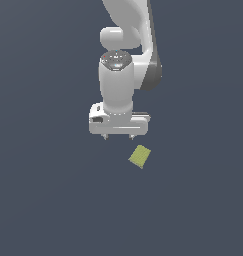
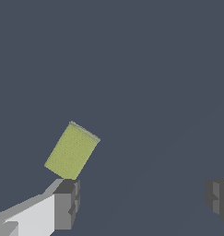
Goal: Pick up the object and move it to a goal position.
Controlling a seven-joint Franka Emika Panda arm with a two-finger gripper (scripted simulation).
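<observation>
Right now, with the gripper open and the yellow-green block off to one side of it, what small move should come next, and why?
Probably a short sideways shift toward the exterior view's right, to centre the gripper over the block. The jaws stand wide apart, but in the wrist view the block sits just beyond one fingertip, not between the two, so closing or descending now would likely miss it.

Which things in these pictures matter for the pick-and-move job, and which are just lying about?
Part of the job:
- yellow-green block, lying flat, not gripped
- gripper, open, beside the block rather than around it

Just lying about:
- nothing else shows, only the dark floor; no goal marker is visible
</observation>
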